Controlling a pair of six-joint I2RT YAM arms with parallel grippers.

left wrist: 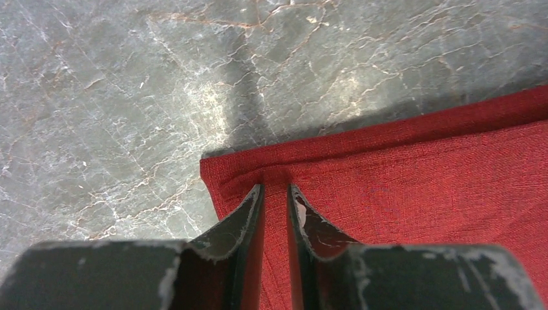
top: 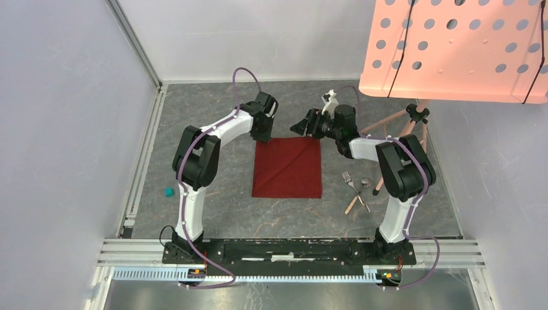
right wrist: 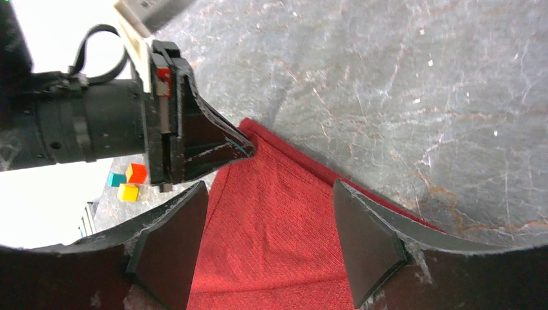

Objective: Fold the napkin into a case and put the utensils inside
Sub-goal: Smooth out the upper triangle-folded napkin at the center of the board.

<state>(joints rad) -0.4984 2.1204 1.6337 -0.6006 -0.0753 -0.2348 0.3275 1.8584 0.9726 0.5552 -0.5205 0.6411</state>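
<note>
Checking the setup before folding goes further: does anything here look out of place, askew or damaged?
Nothing looks spilled or damaged. The napkin lies flat and square. Two small oddities: the utensils lie crossed in a loose heap on the right side, and three stray cubes sit together on the left.

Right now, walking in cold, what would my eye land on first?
Probably the dark red napkin lying flat mid-table, with both arms bent over its far edge: the left gripper nearly closed at the far left corner, the right gripper open above the far right. Next, the salmon perforated board looming top right.
</note>
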